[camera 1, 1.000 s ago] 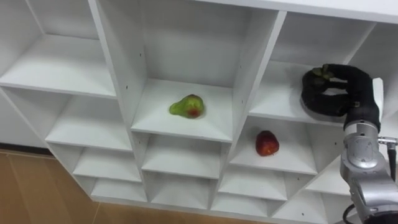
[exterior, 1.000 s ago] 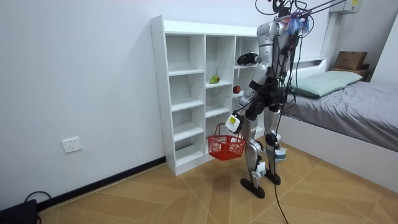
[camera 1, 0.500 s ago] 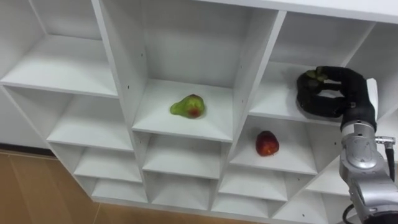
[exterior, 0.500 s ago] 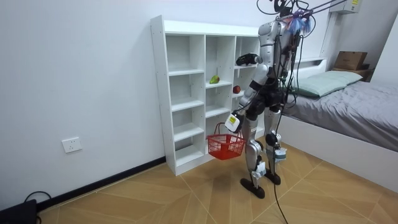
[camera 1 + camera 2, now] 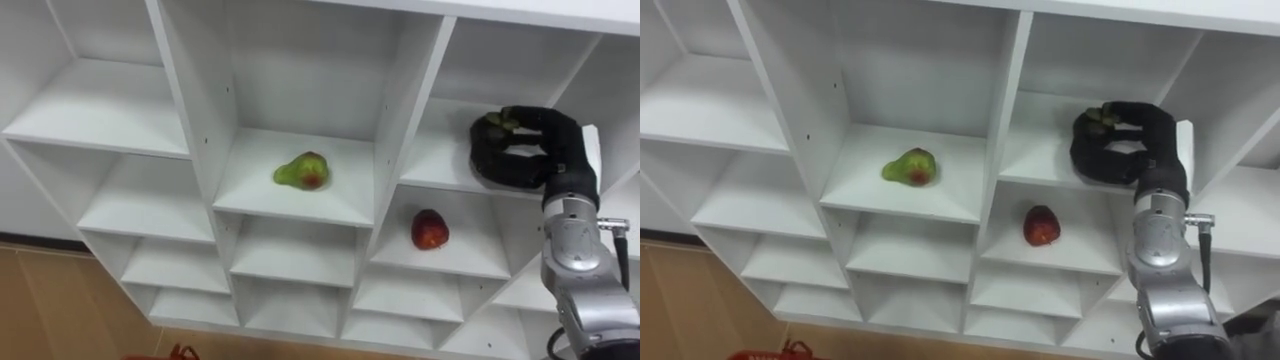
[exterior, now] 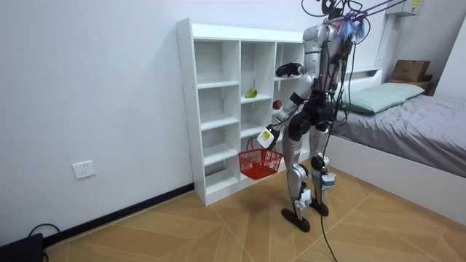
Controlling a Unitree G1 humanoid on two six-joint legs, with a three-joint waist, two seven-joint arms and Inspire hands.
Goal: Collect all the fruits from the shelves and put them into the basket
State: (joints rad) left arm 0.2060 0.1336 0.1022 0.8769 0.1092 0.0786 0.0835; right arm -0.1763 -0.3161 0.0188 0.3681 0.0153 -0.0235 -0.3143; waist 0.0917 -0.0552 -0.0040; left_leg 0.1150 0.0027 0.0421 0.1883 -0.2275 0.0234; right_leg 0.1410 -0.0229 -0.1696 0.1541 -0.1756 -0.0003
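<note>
Clasping a dark fruit with a green cap is the right hand.

Home bedroom, plainly: grey-covered bed with pillow at the room view's right, white cubby closet against the wall, wood parquet floor, socket.

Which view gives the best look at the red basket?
The room view: the red basket shows whole there, hanging from the left hand beside the white shelf unit. Both eye views catch a red sliver of it at their bottom edge.
</note>
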